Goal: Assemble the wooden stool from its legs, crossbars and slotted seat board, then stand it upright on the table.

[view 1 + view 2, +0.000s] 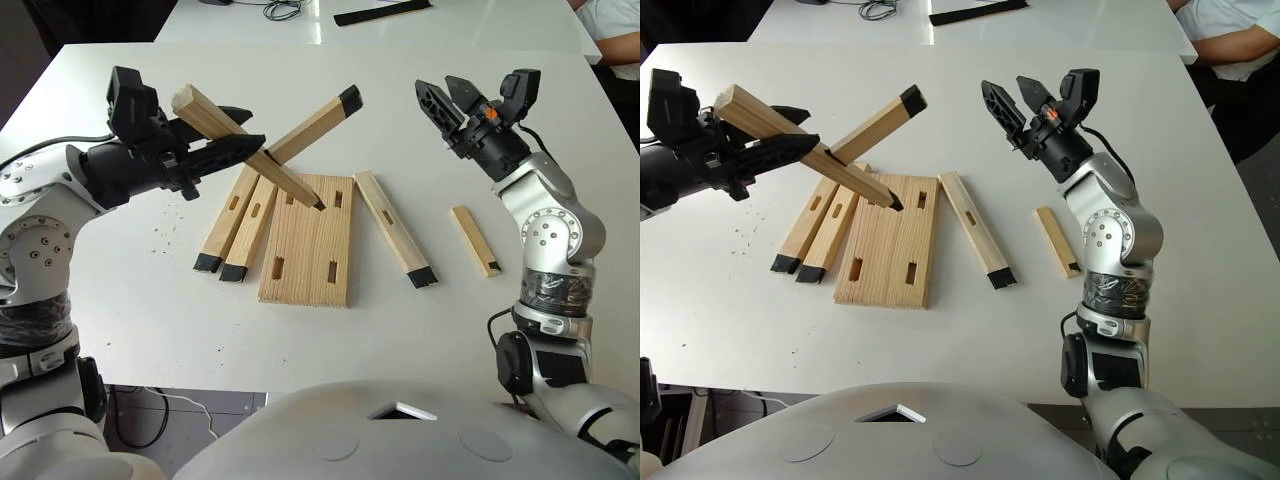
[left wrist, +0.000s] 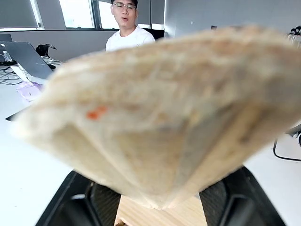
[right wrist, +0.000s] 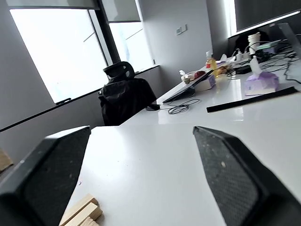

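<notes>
Currently left pincer (image 1: pixel 243 130) clamps leg (image 1: pixel 207 111), tip at seat board (image 1: pixel 306 262).

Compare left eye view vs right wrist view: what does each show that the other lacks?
Left eye view: slotted seat board, left end effector shut on a leg, short crossbar lying near the right arm. Right wrist view: black office chair, tissue box. Both: open right end effector, white table, black strip, wooden part ends.
</notes>
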